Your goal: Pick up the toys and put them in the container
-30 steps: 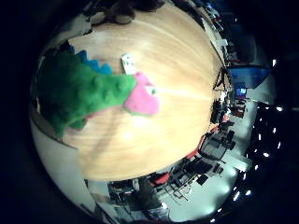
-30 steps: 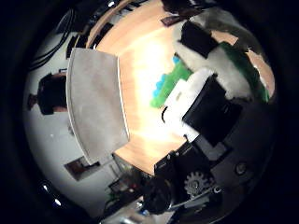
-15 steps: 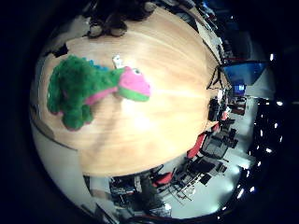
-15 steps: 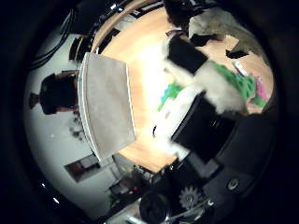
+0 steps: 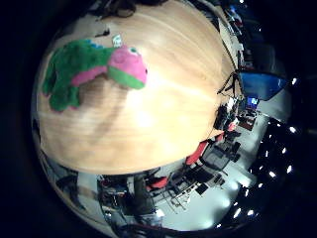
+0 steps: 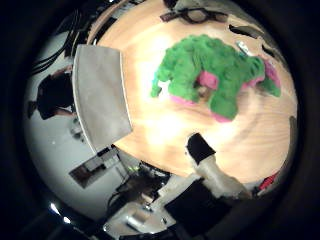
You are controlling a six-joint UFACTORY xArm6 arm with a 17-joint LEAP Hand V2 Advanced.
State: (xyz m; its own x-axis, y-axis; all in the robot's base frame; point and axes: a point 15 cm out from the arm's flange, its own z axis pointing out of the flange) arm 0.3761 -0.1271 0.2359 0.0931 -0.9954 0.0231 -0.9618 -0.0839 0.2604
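A green plush dinosaur with a pink head lies on the round wooden table. It also shows in the little finger side view, lying on the wood some way from the palm. A grey rectangular container stands at the table's edge, beside the toy with a strip of bare wood between them. My right hand is above the table, away from the toy. One white and black finger reaches in, relaxed, and holds nothing.
A small white thing lies by the toy's head. Dark objects sit at the table's far edge. Red chairs and a blue screen stand around the table.
The fingers that covered the toy in the thumb side view have drawn back, so the whole toy shows. Both pictures have shifted, so the hand has moved.
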